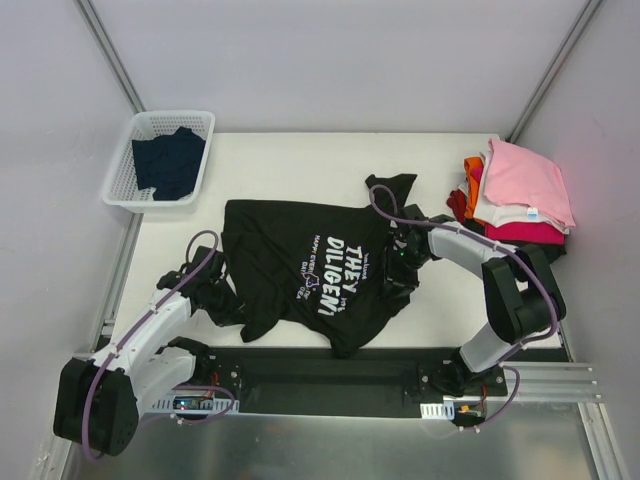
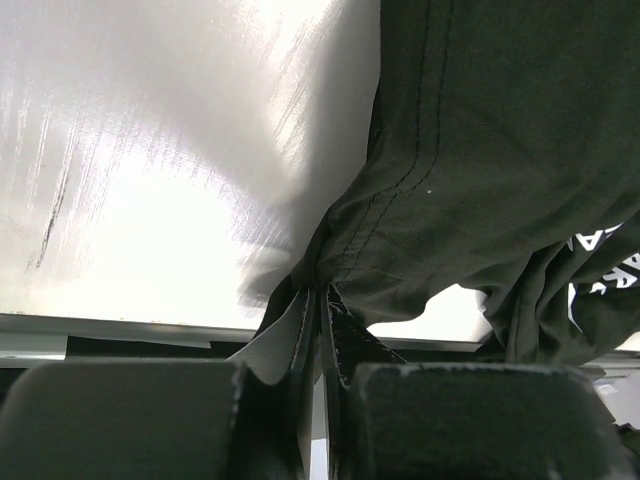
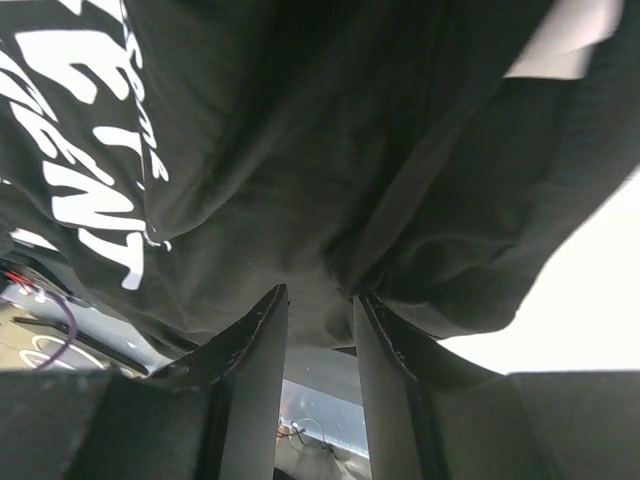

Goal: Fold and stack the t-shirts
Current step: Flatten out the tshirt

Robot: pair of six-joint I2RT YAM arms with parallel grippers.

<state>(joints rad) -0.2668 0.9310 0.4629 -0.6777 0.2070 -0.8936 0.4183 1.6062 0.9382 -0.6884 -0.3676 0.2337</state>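
White tabletop (image 1: 300,160) carries a black cloth t-shirt with white printed lettering (image 1: 300,270), lying rumpled across its middle. Left gripper (image 2: 318,300) is pressed together on the shirt's stitched edge at the near left. Right gripper (image 3: 320,305) is partly open over the shirt's right side. Folded pink, white, magenta and orange tees (image 1: 520,190) sit stacked at the far right corner.

White counter (image 1: 300,160) inside a pale, panelled enclosure
Plain grey-white walls (image 1: 330,60) rise on three sides, with slim metal struts (image 1: 110,55) in the back corners. The counter top gleams under soft, even light.
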